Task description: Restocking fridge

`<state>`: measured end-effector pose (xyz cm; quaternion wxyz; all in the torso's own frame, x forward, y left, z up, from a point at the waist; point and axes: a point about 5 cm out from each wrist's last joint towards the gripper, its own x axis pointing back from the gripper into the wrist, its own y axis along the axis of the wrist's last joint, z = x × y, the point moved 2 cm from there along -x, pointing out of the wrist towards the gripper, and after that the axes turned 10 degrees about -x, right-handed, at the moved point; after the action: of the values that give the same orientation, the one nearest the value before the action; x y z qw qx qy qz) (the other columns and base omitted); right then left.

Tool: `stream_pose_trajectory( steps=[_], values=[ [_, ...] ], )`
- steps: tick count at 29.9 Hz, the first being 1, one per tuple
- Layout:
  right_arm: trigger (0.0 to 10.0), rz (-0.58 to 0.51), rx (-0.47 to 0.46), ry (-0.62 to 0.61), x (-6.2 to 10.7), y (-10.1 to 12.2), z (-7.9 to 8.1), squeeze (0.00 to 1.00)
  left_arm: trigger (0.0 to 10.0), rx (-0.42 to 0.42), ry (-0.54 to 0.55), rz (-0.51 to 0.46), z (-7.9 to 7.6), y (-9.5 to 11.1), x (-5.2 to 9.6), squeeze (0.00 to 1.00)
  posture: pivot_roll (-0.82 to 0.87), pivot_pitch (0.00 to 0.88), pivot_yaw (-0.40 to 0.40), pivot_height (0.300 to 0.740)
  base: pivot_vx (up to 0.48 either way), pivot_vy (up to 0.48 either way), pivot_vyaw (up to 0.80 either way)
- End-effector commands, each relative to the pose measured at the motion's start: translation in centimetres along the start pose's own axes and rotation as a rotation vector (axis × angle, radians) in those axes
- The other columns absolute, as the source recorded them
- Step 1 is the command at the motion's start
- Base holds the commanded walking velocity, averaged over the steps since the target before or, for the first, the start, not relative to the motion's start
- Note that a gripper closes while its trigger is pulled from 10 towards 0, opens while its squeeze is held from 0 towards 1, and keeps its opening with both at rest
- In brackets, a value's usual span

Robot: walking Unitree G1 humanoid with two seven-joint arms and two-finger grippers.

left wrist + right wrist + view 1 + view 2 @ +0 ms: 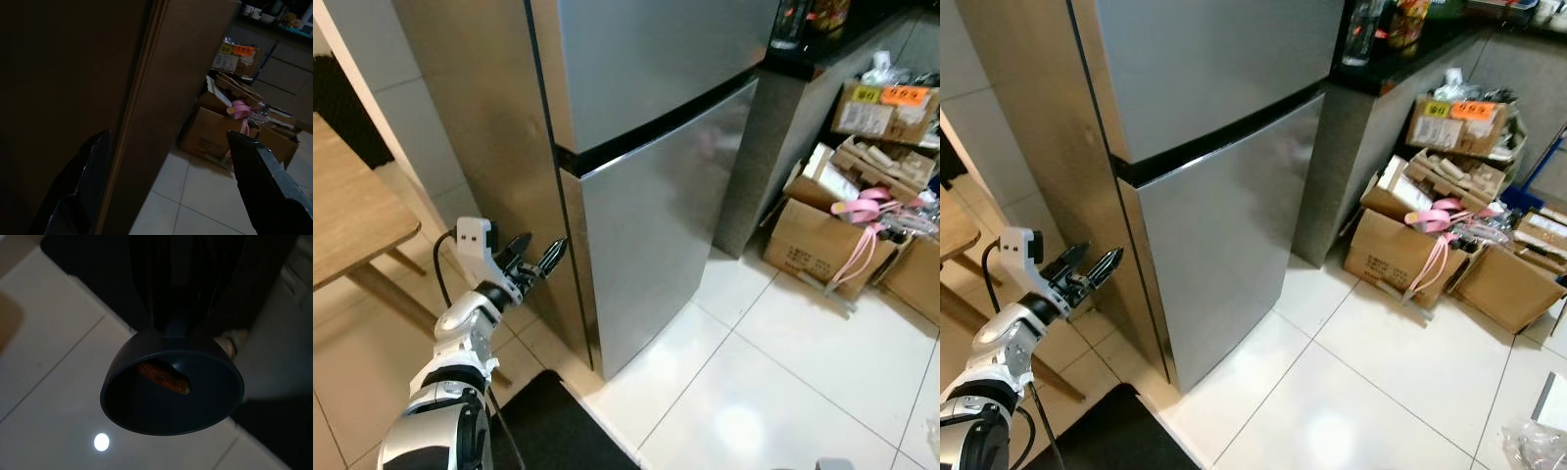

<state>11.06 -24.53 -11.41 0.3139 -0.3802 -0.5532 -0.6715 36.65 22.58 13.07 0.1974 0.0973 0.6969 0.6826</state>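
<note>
Fridge (646,196) stands straight ahead, both doors shut, a tall stiff slab of brushed steel with a black band between freezer and lower door. It looks smooth and slippery with no handle I can spot, so I'd guess the only purchase is the lower door's left edge, and the seal will probably resist. Left gripper (536,260) hovers right there, fingers spread and empty. Right gripper is clamped on a dark blue bowl (172,390), rigid, with something orange-brown loose inside that'd slide if tipped
</note>
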Motion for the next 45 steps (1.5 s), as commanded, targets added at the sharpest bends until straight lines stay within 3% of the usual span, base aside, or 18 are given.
stream_pose_trajectory(
  steps=[1,4,5,8,12,20,27,37,38,42,43,44,45],
  values=[
    [10.0,0.002,0.013,-0.003,0.4,-0.5,-0.6,0.0,10.0,-0.04,-0.017,-0.037,-0.4,1.2,-1.1,0.0,-0.11,0.179,-0.004,0.74,0.0,0.0,0.0],
    [10.0,0.007,0.019,-0.001,0.7,-1.0,-0.8,0.0,10.0,-0.052,-0.021,-0.062,-0.5,2.2,-1.8,0.0,-0.12,0.206,-0.002,0.74,0.0,0.0,0.0],
    [10.0,0.002,0.027,0.006,0.8,-1.1,-1.0,0.0,10.0,-0.046,-0.05,-0.091,-0.9,3.4,-3.0,0.0,-0.13,0.246,0.006,0.74,0.0,0.0,0.0],
    [10.0,-0.002,0.031,0.009,0.9,-1.2,-1.0,0.0,10.0,-0.043,-0.065,-0.105,-1.2,3.9,-3.6,0.0,-0.13,0.246,0.006,0.74,0.0,0.0,0.0],
    [10.0,-0.026,0.041,0.019,0.9,-0.7,-1.1,0.0,10.0,-0.069,-0.13,-0.127,-2.6,5.6,-5.6,0.0,-0.15,0.299,0.013,0.74,0.0,0.0,0.0],
    [10.0,-0.058,0.048,0.035,1.0,-0.3,-1.0,0.0,10.0,-0.132,-0.175,-0.149,-3.1,7.8,-7.1,0.0,-0.18,0.332,0.02,0.74,0.0,0.0,0.0],
    [10.0,-0.045,0.046,0.029,1.6,-1.6,-1.4,0.0,10.0,-0.172,-0.226,-0.176,-3.4,10.4,-8.2,0.0,-0.19,0.336,0.023,0.74,0.0,0.0,0.0],
    [10.0,-0.045,0.042,0.031,1.4,-1.5,-1.1,0.0,10.0,-0.177,-0.335,-0.204,-5.6,11.0,-9.2,0.0,-0.18,0.312,0.026,0.74,0.0,0.0,0.0],
    [10.0,-0.054,0.044,0.037,1.3,-1.2,-0.9,0.0,10.0,-0.158,-0.411,-0.199,-6.8,10.6,-9.3,0.0,-0.18,0.309,0.025,0.74,0.0,0.0,0.0],
    [10.0,-0.058,0.045,0.039,1.2,-1.0,-0.8,0.0,10.0,-0.157,-0.462,-0.192,-7.6,10.2,-9.3,0.0,-0.18,0.306,0.025,0.74,0.0,0.0,0.0],
    [10.0,-0.061,0.047,0.041,1.1,-0.8,-0.7,0.0,10.0,-0.154,-0.521,-0.189,-8.4,9.8,-9.2,0.0,-0.18,0.304,0.025,0.74,0.0,0.0,0.0],
    [10.0,-0.068,0.047,0.041,1.0,-0.5,-0.6,0.0,10.0,-0.139,-0.674,-0.189,-10.4,9.1,-8.8,0.0,-0.18,0.296,0.025,0.74,0.0,0.0,0.0],
    [10.0,-0.068,0.047,0.041,1.0,-0.5,-0.6,0.0,10.0,-0.139,-0.674,-0.189,-10.4,9.1,-8.8,0.0,-0.18,0.296,0.025,0.74,0.0,0.0,0.0]
  ],
)
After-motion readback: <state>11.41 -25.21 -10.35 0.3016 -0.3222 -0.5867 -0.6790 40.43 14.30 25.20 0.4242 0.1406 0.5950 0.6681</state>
